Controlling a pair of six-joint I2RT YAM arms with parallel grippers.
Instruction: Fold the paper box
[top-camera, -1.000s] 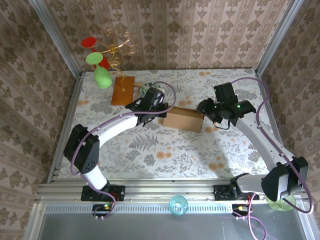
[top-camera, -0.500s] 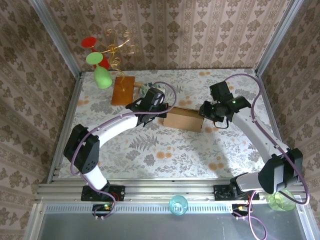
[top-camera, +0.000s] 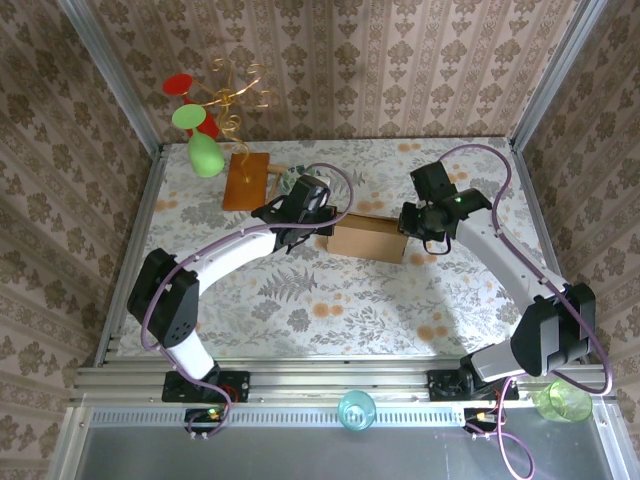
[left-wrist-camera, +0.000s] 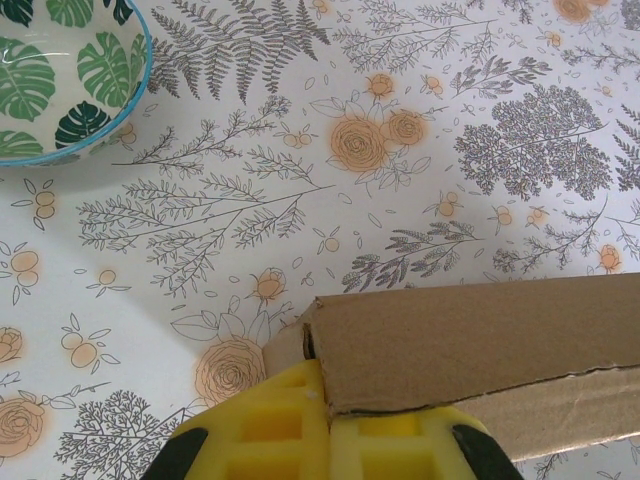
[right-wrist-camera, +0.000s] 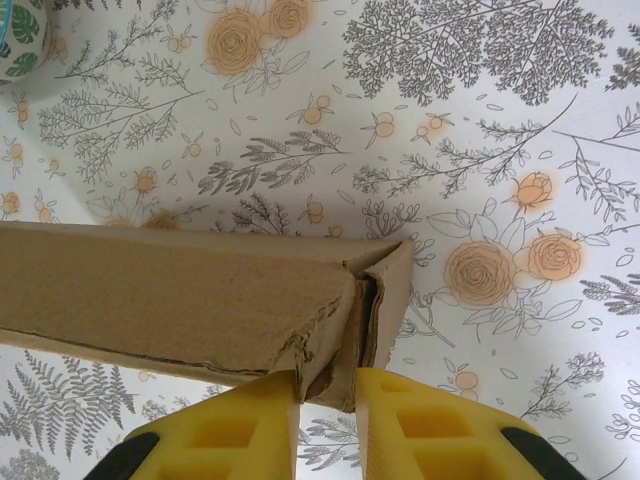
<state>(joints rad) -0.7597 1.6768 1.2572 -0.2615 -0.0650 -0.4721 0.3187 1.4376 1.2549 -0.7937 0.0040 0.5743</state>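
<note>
The paper box (top-camera: 368, 240) is a light-brown cardboard box lying mid-table between my two arms. My left gripper (top-camera: 322, 228) is at its left end. In the left wrist view the yellow fingers (left-wrist-camera: 250, 430) are pressed together, and the box's (left-wrist-camera: 480, 340) corner edge runs into their seam, so my left gripper (left-wrist-camera: 328, 390) is shut on that end. My right gripper (top-camera: 408, 228) is at the right end. Its pads (right-wrist-camera: 420, 430) flank the crumpled, torn end wall of the box (right-wrist-camera: 180, 290), and my right gripper (right-wrist-camera: 328, 388) is still closing on that wall.
A leaf-patterned bowl (top-camera: 290, 181) and an orange-brown wooden board (top-camera: 245, 180) sit behind the left gripper. Green and red cups on a gold stand (top-camera: 205, 120) occupy the back left corner. A blue cup (top-camera: 356, 409) and a green cup (top-camera: 560, 400) stand at the front rail.
The right arm has swung left and in toward the box's right end, and its jaws have narrowed onto the end wall. The left arm and the box have stayed put.
</note>
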